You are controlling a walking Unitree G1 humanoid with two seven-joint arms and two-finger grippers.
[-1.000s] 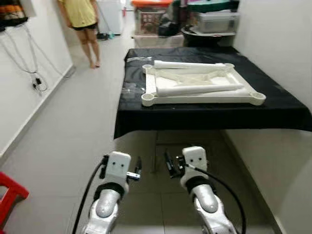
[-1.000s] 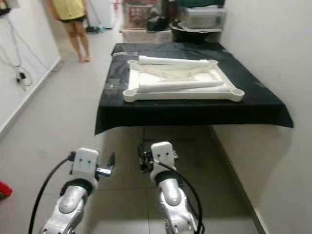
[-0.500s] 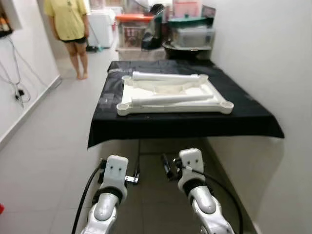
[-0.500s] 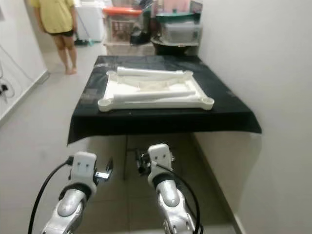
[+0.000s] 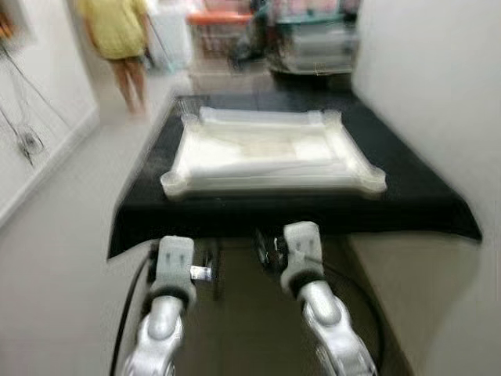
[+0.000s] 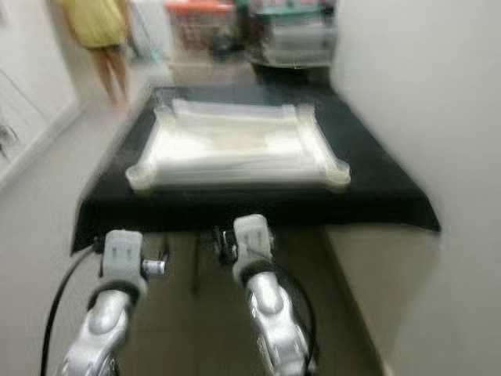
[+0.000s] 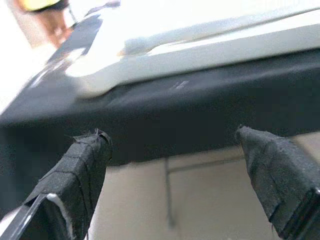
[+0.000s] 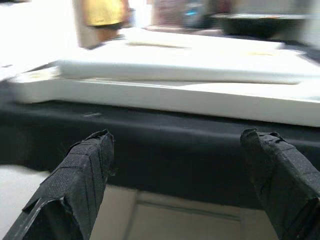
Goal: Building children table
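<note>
Pretty blurry shot. The white children's tabletop (image 5: 270, 153) lies upside down on a table with a black cloth (image 5: 407, 196), with loose white legs resting inside its frame. Left gripper (image 7: 170, 165) and right gripper (image 8: 175, 170) both are just in front of the cloth's front edge, fingers spread wide, holding nothing. A person in a yellow shirt (image 5: 116, 35) stands beyond the table.
</note>
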